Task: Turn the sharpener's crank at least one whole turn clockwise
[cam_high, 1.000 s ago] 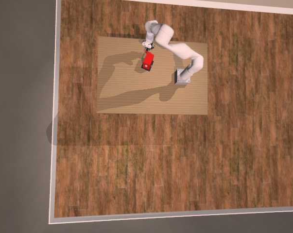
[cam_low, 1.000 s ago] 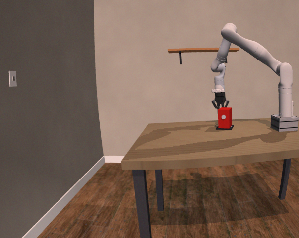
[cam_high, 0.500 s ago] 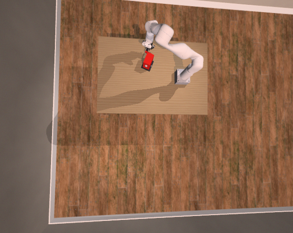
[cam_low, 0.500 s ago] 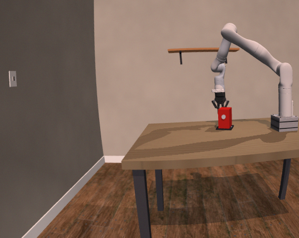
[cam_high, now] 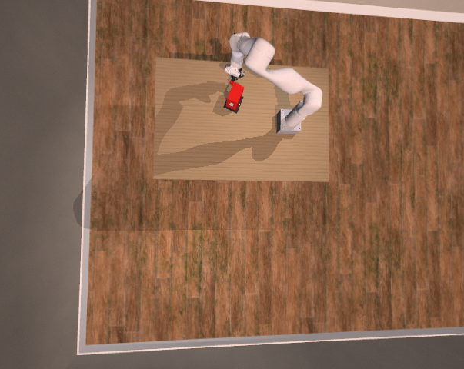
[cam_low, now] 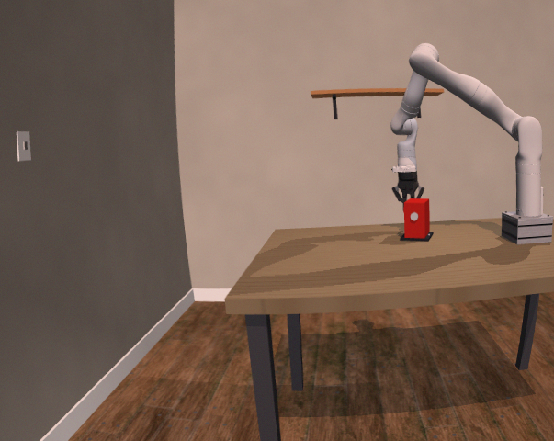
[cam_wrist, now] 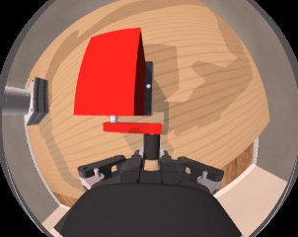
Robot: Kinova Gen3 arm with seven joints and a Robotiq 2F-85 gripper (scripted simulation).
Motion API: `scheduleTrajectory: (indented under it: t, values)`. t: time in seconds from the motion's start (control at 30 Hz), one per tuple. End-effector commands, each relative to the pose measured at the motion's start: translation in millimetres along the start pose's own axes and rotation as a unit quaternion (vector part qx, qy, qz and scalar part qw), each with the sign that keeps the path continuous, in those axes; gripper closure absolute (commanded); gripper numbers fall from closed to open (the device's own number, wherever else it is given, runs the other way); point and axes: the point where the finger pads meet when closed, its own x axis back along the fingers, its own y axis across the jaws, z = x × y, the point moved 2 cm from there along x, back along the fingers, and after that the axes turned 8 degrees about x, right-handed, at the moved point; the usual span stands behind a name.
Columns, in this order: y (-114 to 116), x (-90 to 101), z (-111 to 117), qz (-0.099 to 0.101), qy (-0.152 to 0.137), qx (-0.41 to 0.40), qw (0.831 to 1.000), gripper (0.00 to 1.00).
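Red and boxy, the pencil sharpener (cam_low: 415, 218) stands on its dark base plate (cam_low: 428, 237) toward the far side of the wooden table (cam_low: 362, 279), well apart from my grey pedestal (cam_low: 526, 229) at the right. A pale round spot on its near face shows in the exterior view. My gripper (cam_low: 409, 195) hangs straight down behind the sharpener's top edge, at the end that faces away from that camera.

From my wrist camera I look down past the red body (cam_wrist: 110, 73) to a red crank arm (cam_wrist: 132, 128) lying crosswise just below it, with a dark knob (cam_wrist: 151, 146) running from the arm toward me. My fingers are closed most of the way and pinch that knob from both sides; the fingertips themselves are partly hidden by my own dark housing, so I cannot make out the contact patches.

From above, my arm (cam_high: 287, 79) curves from the pedestal across the table's back edge, and my gripper (cam_high: 235, 72) sits just beyond the sharpener's (cam_high: 235, 95) far end, touching the crank side. A wooden wall shelf (cam_low: 362, 93) hangs behind my forearm.
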Motion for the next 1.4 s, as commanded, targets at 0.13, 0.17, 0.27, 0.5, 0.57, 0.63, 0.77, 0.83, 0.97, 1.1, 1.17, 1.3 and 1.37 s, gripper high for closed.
scheduleTrajectory:
  t: [0.13,0.17,0.27,0.5,0.57,0.63,0.77,0.83,0.97,1.1,1.17,1.3,1.37]
  values:
    - [-0.3,-6.5,-0.1,0.0,0.0,0.0,1.0,1.0]
    - [-0.5,-8.2,-0.1,0.0,0.0,0.0,1.0,1.0]
    - [-1.5,-14.1,0.1,0.0,0.0,0.0,1.0,1.0]
    - [-7.4,-29.0,0.9,0.0,0.0,0.0,1.0,1.0]
    - [-10.0,-33.0,1.3,0.0,0.0,0.0,1.0,1.0]
    - [-12.9,-36.8,1.7,0.0,0.0,0.0,1.0,1.0]
    - [-16.1,-40.3,2.1,0.0,0.0,0.0,1.0,1.0]
    - [-19.5,-43.4,2.6,0.0,0.0,0.0,1.0,1.0]
    - [-26.1,-48.1,3.5,0.0,0.0,0.0,1.0,1.0]
    - [-32.1,-51.3,4.4,0.0,0.0,0.0,1.0,1.0]
    - [-34.7,-52.4,4.8,0.0,0.0,0.0,1.0,1.0]
    - [-37.0,-53.2,5.1,0.0,0.0,0.0,1.0,1.0]
    - [-39.0,-53.8,5.4,0.0,0.0,0.0,1.0,1.0]
